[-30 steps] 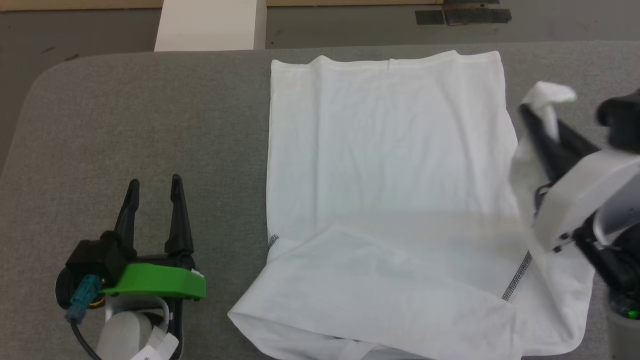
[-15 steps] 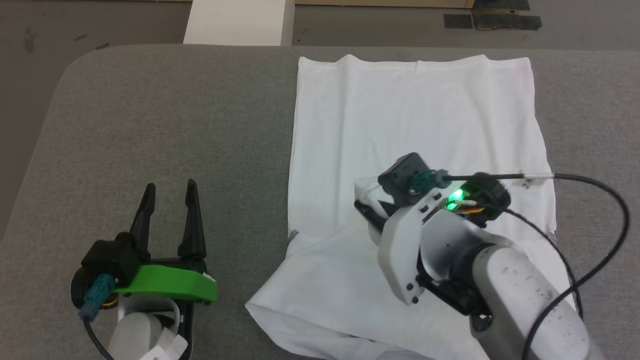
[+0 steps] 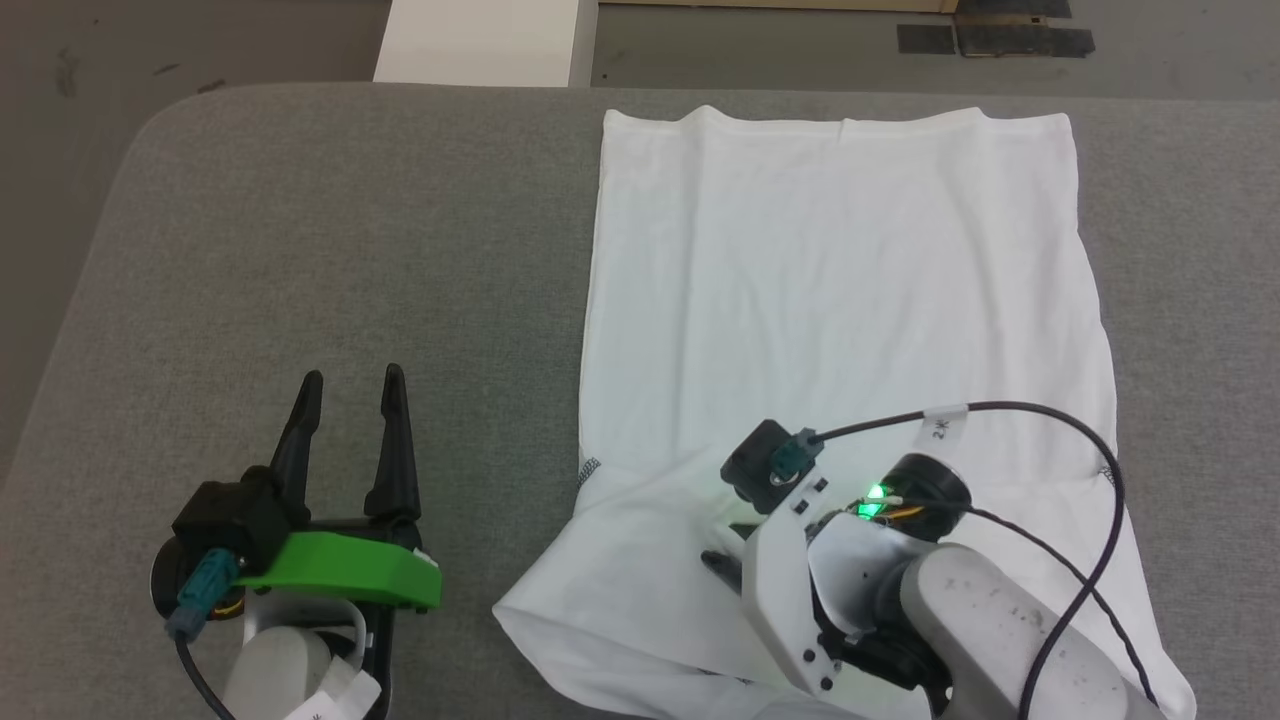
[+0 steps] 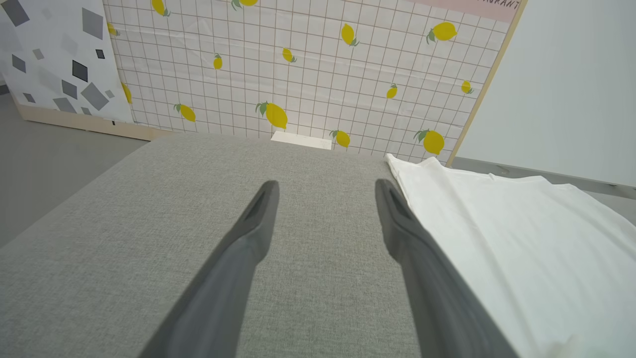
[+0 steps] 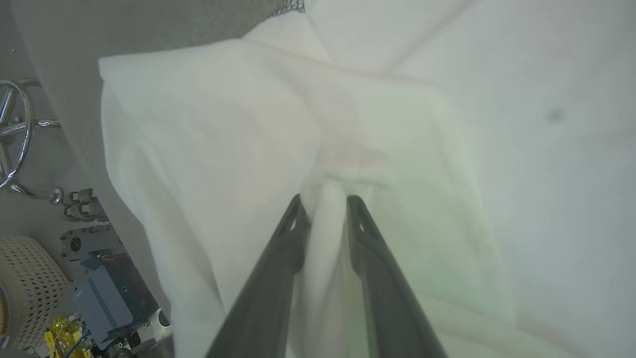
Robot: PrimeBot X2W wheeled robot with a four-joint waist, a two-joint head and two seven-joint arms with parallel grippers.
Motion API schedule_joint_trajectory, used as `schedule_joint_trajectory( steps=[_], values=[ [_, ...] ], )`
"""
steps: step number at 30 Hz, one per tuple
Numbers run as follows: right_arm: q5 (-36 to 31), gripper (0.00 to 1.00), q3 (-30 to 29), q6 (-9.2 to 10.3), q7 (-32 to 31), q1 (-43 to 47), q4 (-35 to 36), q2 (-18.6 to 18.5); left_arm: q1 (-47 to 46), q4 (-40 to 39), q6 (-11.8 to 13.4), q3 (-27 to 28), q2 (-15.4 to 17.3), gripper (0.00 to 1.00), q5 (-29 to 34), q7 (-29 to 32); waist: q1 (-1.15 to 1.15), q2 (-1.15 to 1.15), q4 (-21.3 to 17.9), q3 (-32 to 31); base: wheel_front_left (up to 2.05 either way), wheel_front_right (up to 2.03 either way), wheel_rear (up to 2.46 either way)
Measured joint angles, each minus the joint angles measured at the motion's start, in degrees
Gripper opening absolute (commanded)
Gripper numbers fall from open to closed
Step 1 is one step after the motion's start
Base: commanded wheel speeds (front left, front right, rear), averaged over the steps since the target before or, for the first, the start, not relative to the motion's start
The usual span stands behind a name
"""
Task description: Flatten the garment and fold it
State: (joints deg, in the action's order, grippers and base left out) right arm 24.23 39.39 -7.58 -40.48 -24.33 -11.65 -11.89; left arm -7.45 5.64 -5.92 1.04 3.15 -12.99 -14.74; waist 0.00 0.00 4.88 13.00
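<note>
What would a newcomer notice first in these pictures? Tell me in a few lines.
The large white long-sleeved shirt of thin fabric lies spread over the right half of the grey fabric-covered table, its near end doubled over. The robot's right hand sits on that doubled part, a fold of cloth between its dark fingers. The left hand, on a bright green mount, rests open over bare table at lower left.

Garment (image 3: 840, 300): white, thin, on grey desk (image 3: 350, 230), right of centre. Far part flat and smooth, far edge near straight. Near part folded over body, near-left corner doubled, rumpled. Dark grey zigzag seam (image 3: 590, 466) at left edge. Fabric ridge between fingers of my right hand (image 5: 325, 199).
</note>
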Motion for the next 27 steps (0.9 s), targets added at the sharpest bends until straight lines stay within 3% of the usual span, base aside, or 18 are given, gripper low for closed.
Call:
schedule_joint_trajectory(
  steps=[3,7,15,20,27],
  values=[
    [0.5,1.00,-2.1,0.00,2.5,0.4,2.4,-0.8,0.0,0.3,0.0,0.1,0.0,1.00,-0.1,0.0,0.00,0.00,-0.6,-0.3,0.00,0.00,0.00],
    [0.2,1.00,-9.0,0.00,9.4,2.6,8.3,-0.9,0.1,0.6,0.3,0.2,0.0,1.00,-0.1,0.0,0.00,0.00,-1.9,-0.8,0.00,0.00,0.00],
    [-4.5,1.00,-25.6,0.00,27.8,10.9,17.7,2.5,-0.1,1.4,0.5,0.4,0.8,1.00,0.2,0.0,0.00,0.00,-5.6,-1.0,0.00,0.00,0.00],
    [-7.8,1.00,-34.8,0.00,38.4,14.1,18.7,5.2,-7.1,1.6,-0.1,-0.2,5.4,1.00,0.3,3.8,0.00,0.00,-8.6,1.0,0.00,0.00,0.00],
    [-9.9,1.00,-37.5,0.00,43.9,13.4,16.0,6.2,-21.9,3.0,-1.1,-2.0,11.2,1.00,-1.3,14.7,0.00,0.00,-11.8,6.2,0.00,0.00,0.00]
  ],
)
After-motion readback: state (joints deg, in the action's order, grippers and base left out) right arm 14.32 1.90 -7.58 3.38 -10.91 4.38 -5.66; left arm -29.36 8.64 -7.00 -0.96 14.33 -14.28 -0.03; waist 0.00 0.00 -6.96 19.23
